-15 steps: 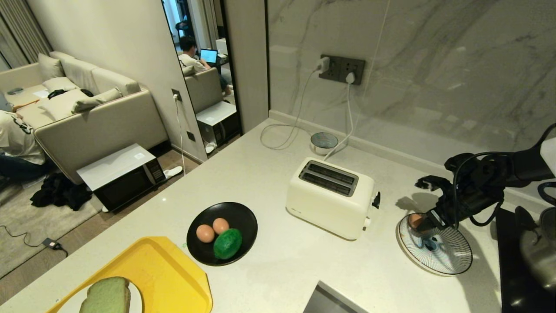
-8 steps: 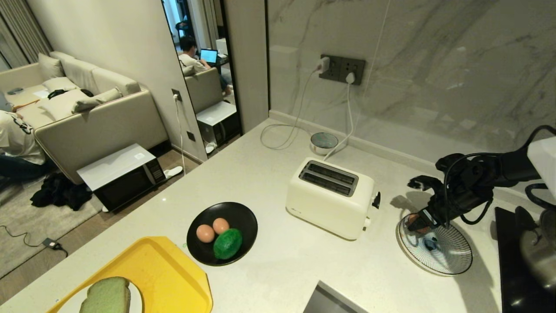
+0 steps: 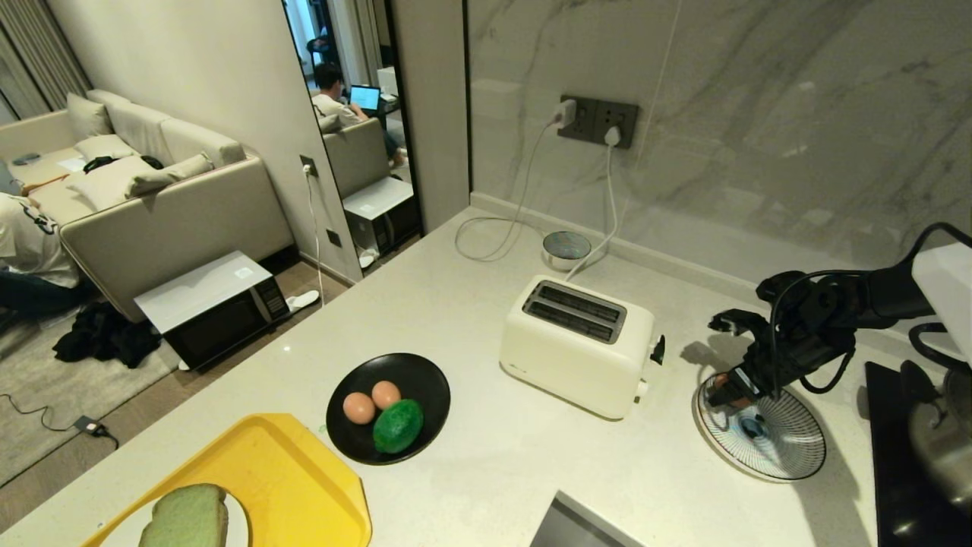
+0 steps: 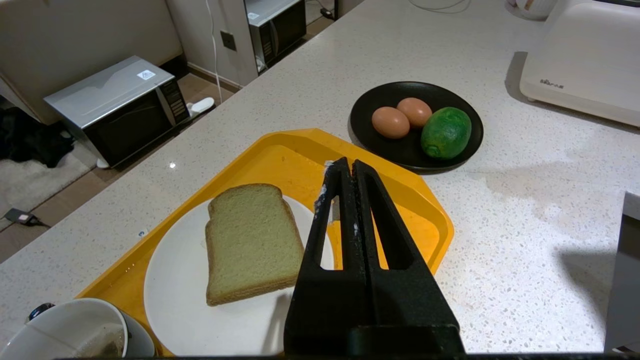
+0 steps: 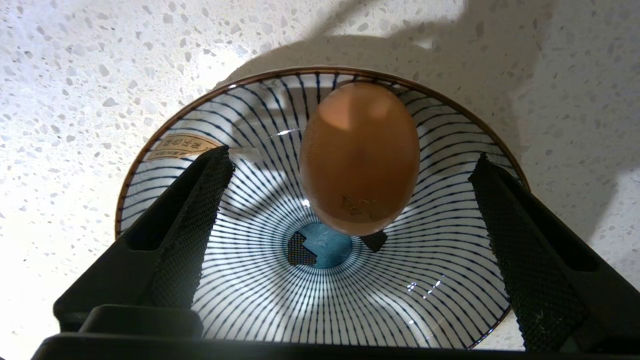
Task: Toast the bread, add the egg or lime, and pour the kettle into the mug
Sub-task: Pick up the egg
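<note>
Fingers (image 5: 200, 220) of the right gripper (image 5: 350, 220) are standing wide apart over the striped bowl (image 5: 240, 300), gripping nothing, with an egg (image 5: 360, 157) lying free between them inside the bowl, touching neither pad. In the head view this gripper (image 3: 730, 386) is hanging over the far-left rim of the same bowl (image 3: 782, 448), which is sitting on the counter (image 3: 493, 471) to the right of the white toaster (image 3: 581, 342). The toaster's 2 slots are showing no bread.

Left gripper (image 4: 350, 167) is sitting clenched shut on nothing, hovering above the yellow tray (image 4: 295, 150). Bread (image 4: 250, 240) is lying flat on a white plate (image 4: 185, 305) on that tray. Just beyond the tray, a black plate (image 4: 450, 95) is holding 2 eggs (image 4: 391, 122) and the lime (image 4: 446, 132), the lime touching the nearer egg's neighbour. A mug (image 4: 75, 330) is showing beside the tray's near corner.

A person (image 3: 23, 235) is sitting by the sofa (image 3: 175, 220) beyond the counter.
</note>
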Robot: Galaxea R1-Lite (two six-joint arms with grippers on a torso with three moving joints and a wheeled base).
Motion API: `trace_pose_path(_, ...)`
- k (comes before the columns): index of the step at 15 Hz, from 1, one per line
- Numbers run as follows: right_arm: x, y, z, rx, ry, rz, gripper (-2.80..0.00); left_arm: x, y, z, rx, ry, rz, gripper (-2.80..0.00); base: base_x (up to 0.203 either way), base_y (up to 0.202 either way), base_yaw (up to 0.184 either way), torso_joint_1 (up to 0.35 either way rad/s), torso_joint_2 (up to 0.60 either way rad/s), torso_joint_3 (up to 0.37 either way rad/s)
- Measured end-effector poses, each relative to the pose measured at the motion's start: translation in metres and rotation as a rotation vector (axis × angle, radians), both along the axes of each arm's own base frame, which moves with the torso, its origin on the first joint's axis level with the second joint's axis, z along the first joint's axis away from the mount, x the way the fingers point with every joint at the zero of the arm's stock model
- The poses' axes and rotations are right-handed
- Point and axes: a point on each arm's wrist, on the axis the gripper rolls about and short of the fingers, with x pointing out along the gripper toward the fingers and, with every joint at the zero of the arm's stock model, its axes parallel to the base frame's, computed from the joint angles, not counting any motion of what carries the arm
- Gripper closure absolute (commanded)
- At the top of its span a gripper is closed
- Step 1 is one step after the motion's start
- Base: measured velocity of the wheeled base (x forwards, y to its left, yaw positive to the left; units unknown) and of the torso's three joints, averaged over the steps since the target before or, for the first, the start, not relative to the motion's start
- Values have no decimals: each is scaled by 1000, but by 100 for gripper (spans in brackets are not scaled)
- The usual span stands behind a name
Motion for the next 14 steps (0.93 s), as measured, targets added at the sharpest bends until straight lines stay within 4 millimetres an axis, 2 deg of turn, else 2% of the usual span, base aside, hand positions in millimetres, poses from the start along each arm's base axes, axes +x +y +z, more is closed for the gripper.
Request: trace_pose_path(14, 6, -2, -8, -1, 2, -5, -280, 0, 0, 0, 0, 0, 0, 0, 0, 0, 0, 0, 0, 0)
